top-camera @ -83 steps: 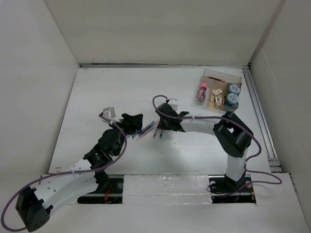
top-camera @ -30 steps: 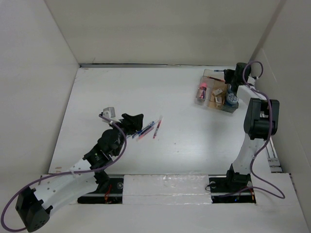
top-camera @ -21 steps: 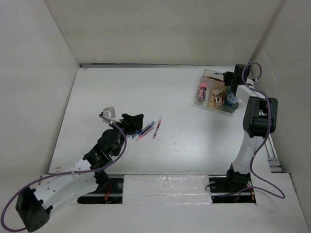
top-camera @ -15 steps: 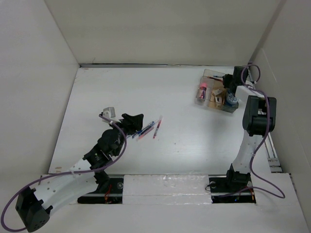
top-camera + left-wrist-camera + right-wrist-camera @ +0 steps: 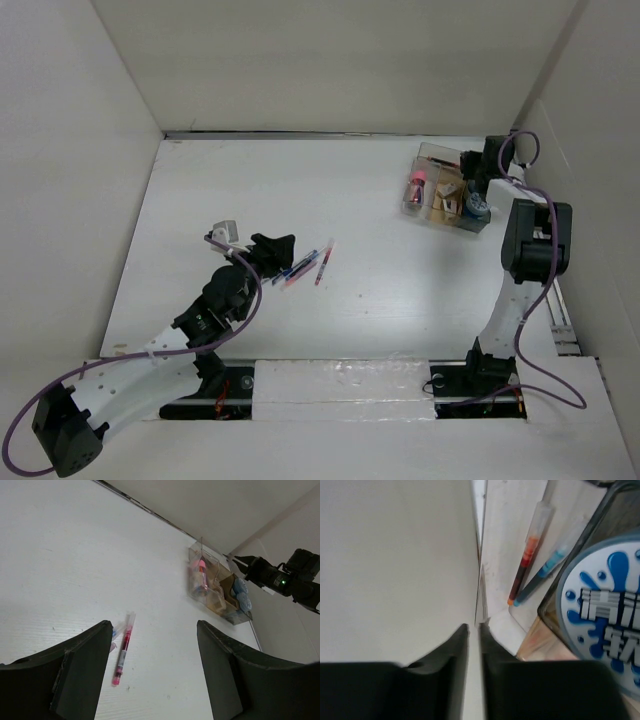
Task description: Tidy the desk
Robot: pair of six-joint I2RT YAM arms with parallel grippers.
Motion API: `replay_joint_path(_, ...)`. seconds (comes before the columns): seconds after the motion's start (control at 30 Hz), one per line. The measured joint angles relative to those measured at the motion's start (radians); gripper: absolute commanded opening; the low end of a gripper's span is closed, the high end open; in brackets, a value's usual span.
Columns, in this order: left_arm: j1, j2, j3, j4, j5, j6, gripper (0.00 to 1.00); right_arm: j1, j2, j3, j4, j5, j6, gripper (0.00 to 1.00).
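One clear tray [image 5: 428, 150] holds two pens, a red pen [image 5: 525, 565] and a blue pen [image 5: 545, 572], one pink bottle [image 5: 415, 185] and two blue-printed lids [image 5: 600, 615]; at least three loose pens [image 5: 322, 262] lie on the surface [image 5: 400, 275].

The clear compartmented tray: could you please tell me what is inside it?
Visible: a pink tube, tan blocks, two blue-printed round lids, a red pen beside a blue pen. The right claw hides the tray's far right part from above.
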Motion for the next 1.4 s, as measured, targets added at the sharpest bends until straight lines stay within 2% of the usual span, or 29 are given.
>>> replay_joint_path(0.1, 0.000, 0.000, 0.000, 0.000, -0.007, 0.000, 0.65, 0.022, -0.065, -0.073, 0.047, -0.006, -0.059, 0.03)
replay_joint_path(0.2, 0.000, 0.000, 0.000, -0.002, -0.011, 0.000, 0.65, 0.092, -0.156, -0.125, 0.074, -0.006, -0.153, 0.00)
replay_joint_path(0.33, 0.000, -0.002, 0.000, -0.008, -0.022, 0.001, 0.64, 0.288, -0.284, -0.195, 0.158, -0.013, -0.292, 0.00)
replay_joint_path(0.37, 0.000, -0.005, 0.000, -0.013, -0.026, 0.000, 0.64, 0.344, -0.312, -0.219, 0.175, -0.014, -0.328, 0.02)
replay_joint_path(0.47, 0.000, -0.021, 0.000, -0.017, -0.039, 0.001, 0.64, 0.524, -0.366, -0.283, 0.192, -0.011, -0.436, 0.19)
replay_joint_path(0.5, 0.000, -0.030, 0.000, -0.018, -0.043, 0.002, 0.65, 0.589, -0.371, -0.296, 0.181, -0.003, -0.474, 0.30)
replay_joint_path(0.67, 0.000, -0.055, 0.000, -0.014, -0.056, 0.003, 0.64, 0.804, -0.364, -0.329, 0.045, 0.078, -0.627, 0.40)
replay_joint_path(0.77, 0.000, -0.043, 0.000, -0.013, -0.056, 0.003, 0.64, 0.842, -0.364, -0.357, -0.044, 0.120, -0.680, 0.44)
replay_joint_path(0.9, 0.000, -0.014, 0.000, -0.015, -0.055, 0.003, 0.64, 0.873, -0.355, -0.359, -0.151, 0.192, -0.734, 0.44)
replay_joint_path(0.97, 0.000, -0.009, 0.000, -0.015, -0.055, 0.003, 0.64, 0.930, -0.335, -0.353, -0.206, 0.224, -0.764, 0.44)
replay_joint_path(1.17, 0.000, -0.017, 0.000, -0.015, -0.055, 0.003, 0.65, 1.009, -0.252, -0.316, -0.253, 0.227, -0.798, 0.44)
replay_joint_path(1.4, 0.000, -0.035, 0.000, -0.015, -0.054, 0.003, 0.65, 1.007, -0.201, -0.268, -0.289, 0.225, -0.809, 0.44)
